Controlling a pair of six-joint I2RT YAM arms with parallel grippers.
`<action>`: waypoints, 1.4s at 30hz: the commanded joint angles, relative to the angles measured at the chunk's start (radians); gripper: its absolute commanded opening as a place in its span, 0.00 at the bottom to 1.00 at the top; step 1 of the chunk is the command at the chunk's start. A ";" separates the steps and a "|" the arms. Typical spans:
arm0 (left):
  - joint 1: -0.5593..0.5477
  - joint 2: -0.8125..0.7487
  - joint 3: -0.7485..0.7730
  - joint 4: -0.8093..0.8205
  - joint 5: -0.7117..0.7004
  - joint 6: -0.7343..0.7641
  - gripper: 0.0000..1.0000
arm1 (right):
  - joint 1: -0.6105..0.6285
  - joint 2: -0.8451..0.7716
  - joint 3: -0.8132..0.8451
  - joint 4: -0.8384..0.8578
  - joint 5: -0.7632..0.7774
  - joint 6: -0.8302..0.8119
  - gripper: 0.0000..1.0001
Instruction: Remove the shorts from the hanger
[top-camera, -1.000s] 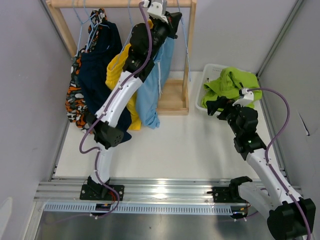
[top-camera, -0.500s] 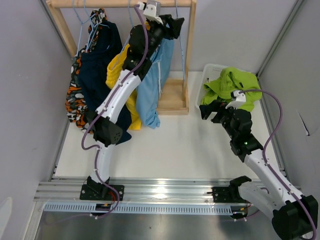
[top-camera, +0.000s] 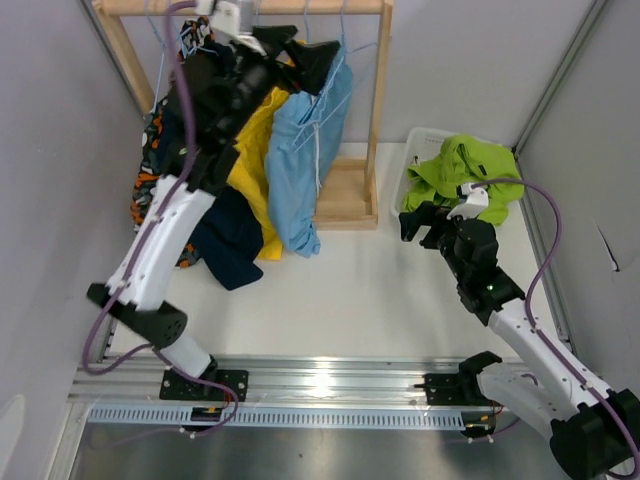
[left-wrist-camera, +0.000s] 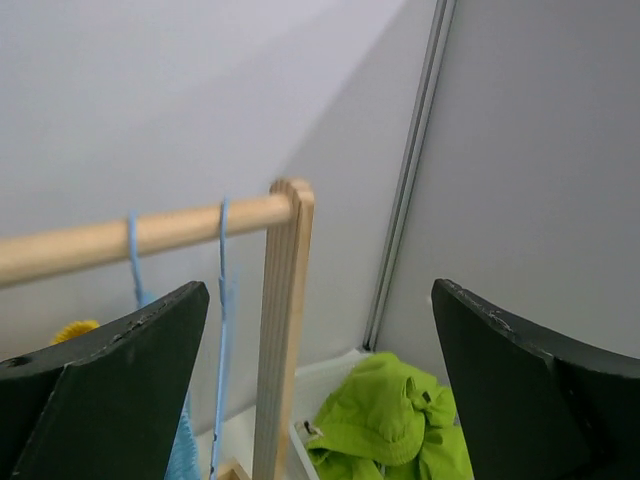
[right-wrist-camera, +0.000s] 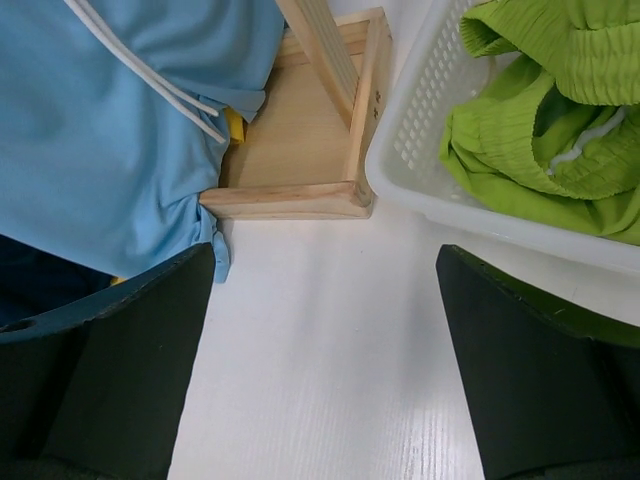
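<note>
Left claw: your left gripper (top-camera: 305, 62) is spread wide and empty, up by the rail (top-camera: 130, 7).
Right claw: your right gripper (right-wrist-camera: 325, 255) gapes empty beside the basket (right-wrist-camera: 420, 150).
Shorts: lime green shorts (top-camera: 460, 170) lie in the basket; light blue shorts (top-camera: 305, 150), yellow shorts (top-camera: 250, 150) and navy shorts (top-camera: 225, 235) hang on the rack.
Your move: pinch the blue waistband, not the hanger (left-wrist-camera: 222, 300), and draw it down slowly.
Room: white table (top-camera: 350, 290), grey walls (top-camera: 50, 200) close on both sides.

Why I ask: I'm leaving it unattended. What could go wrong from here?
The open left gripper hangs close to the rail and blue hangers; it might catch a hanger rather than fabric and pull it off the rail. The light blue shorts trail a white drawstring that could snag a finger. The open right gripper sits beside the basket, so it might knock it.
</note>
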 joint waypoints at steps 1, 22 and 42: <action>0.002 -0.126 -0.013 -0.065 -0.033 0.056 0.99 | 0.006 -0.049 0.028 -0.010 0.033 -0.009 1.00; 0.061 -0.049 -0.114 -0.122 -0.251 0.159 0.92 | 0.008 -0.163 0.006 -0.114 0.045 -0.023 0.99; 0.072 0.086 -0.120 -0.111 -0.276 0.158 0.79 | 0.008 -0.171 -0.017 -0.123 0.073 -0.053 0.99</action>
